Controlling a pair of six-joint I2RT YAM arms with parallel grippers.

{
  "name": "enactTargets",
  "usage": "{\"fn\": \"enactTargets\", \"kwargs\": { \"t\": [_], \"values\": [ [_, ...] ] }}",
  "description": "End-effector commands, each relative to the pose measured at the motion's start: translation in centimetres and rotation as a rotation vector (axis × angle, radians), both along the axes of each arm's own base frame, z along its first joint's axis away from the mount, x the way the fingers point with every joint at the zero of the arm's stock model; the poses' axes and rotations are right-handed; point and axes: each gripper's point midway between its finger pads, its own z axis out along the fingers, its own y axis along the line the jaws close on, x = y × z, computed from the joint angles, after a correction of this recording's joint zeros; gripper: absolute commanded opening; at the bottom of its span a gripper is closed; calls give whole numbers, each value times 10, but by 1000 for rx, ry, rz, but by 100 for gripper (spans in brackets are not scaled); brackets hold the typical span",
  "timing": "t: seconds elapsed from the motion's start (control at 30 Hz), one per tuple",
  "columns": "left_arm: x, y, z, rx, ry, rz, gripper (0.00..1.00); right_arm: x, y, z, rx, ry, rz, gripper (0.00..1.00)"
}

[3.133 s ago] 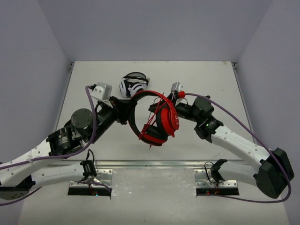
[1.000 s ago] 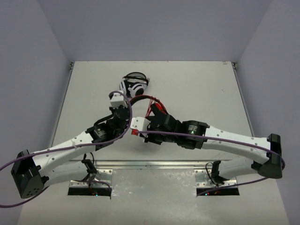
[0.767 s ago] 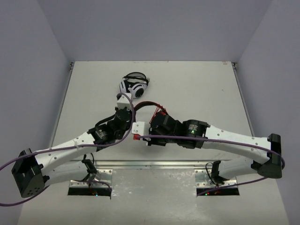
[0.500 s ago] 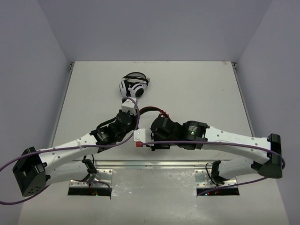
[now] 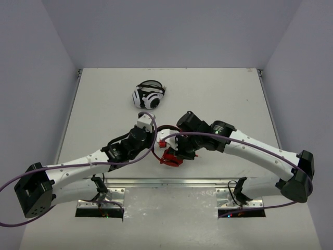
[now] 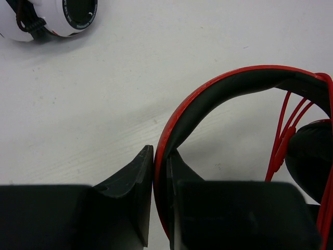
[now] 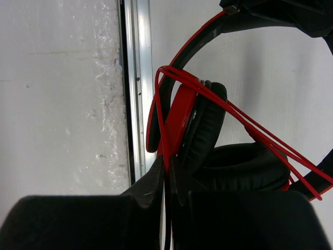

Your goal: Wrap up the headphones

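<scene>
Headphones (image 5: 170,158), mid-wrap: your left claw (image 6: 160,156) clamps the headband (image 6: 218,83), right claw (image 7: 167,165) pinches the cable (image 7: 244,119) (several turns already on); unwound remainder out of view, probably little.

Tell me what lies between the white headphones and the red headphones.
Bare table separates the white headphones from the red headphones, per the left wrist view.

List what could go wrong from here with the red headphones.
The right gripper pinches only the thin cable, whose strands run taut over the ear cup; more pull may strain it or slip the loops off. The left gripper clamps the headband on a narrow edge, so the headphones may twist free near the table's rail.
</scene>
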Motion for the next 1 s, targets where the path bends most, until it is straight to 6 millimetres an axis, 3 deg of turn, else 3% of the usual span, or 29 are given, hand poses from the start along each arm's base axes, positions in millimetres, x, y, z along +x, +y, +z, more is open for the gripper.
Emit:
{"fn": "enactTargets", "kwargs": {
  "t": [0.0,0.17,0.27,0.4,0.67,0.77,0.83,0.93,0.97],
  "values": [
    [4,-14,30,-85,-75,-30,0,6,15,21,85,112,-28,6],
    [8,-15,23,-40,-50,-16,0,6,25,18,43,199,-29,11],
    [7,-17,17,-35,-30,-24,0,16,28,12,7,208,-45,2],
    [8,-17,11,-19,-7,-16,0,31,29,7,6,233,-80,2],
    [2,-17,6,-28,-6,-43,0,67,19,7,94,295,-171,11],
    [2,-18,5,-22,1,-46,0,69,24,12,99,332,-160,13],
    [4,-20,6,-13,13,-42,0,68,26,4,72,379,-158,15],
    [7,-20,8,-10,34,-15,0,70,27,-7,36,413,-167,11],
    [8,-21,8,-10,34,-9,0,71,26,-11,26,416,-174,5]
  ]
}}
